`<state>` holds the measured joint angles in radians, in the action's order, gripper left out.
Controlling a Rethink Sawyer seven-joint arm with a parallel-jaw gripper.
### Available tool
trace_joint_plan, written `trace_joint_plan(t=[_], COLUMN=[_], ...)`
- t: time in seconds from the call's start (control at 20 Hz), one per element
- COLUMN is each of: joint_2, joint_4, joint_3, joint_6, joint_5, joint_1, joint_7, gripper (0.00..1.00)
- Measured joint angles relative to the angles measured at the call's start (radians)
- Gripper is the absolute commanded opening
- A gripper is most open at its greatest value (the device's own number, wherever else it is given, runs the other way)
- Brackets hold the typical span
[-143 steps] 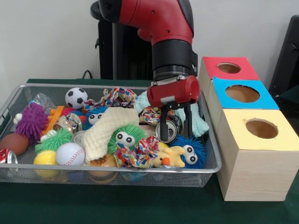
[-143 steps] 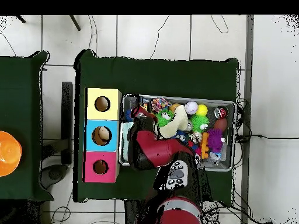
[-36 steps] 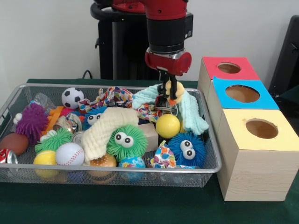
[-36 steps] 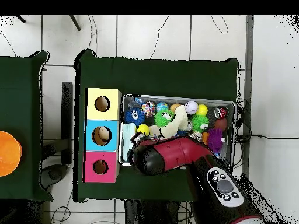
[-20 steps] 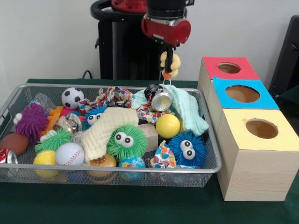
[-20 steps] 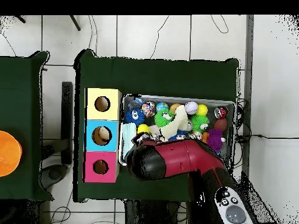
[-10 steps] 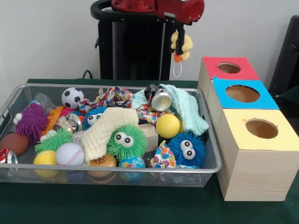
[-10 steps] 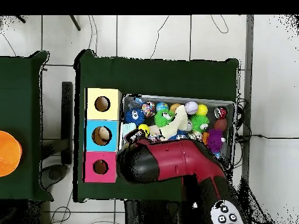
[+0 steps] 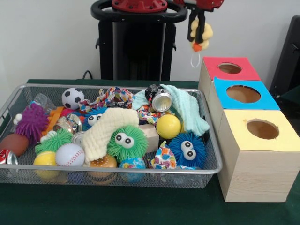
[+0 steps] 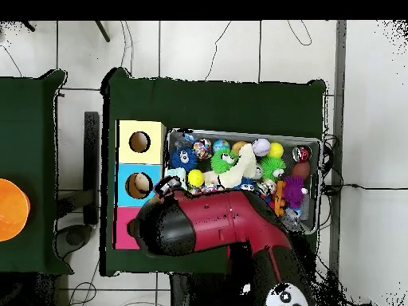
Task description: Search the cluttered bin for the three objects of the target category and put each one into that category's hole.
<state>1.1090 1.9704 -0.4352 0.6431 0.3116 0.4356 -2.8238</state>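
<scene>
Transfer stage: yellow duck toy lifted clear of the bin and carried toward the holes

The gripper [image 9: 200, 18], closed on the yellow duck toy [image 9: 200, 32], has risen from the wire bin [image 9: 212, 154] and moved sideways; the toy now hangs high, just short of the red box [image 9: 210, 70] and above its level. A silver can [image 9: 161, 100] lies exposed on the mint cloth [image 9: 190, 112] where the pick was made. Judgement: extraction is complete; alignment over one of the holes and release remain. The overhead view shows the arm [image 10: 215, 223] covering the red box
</scene>
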Motion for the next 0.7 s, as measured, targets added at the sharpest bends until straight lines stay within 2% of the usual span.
trace_joint_plan(t=[0.7], joint_2=[-0.018], joint_4=[0.0], joint_3=[0.035], joint_6=[-0.01], joint_5=[0.002], joint_1=[-0.142], joint_7=[0.0], gripper=[0.0])
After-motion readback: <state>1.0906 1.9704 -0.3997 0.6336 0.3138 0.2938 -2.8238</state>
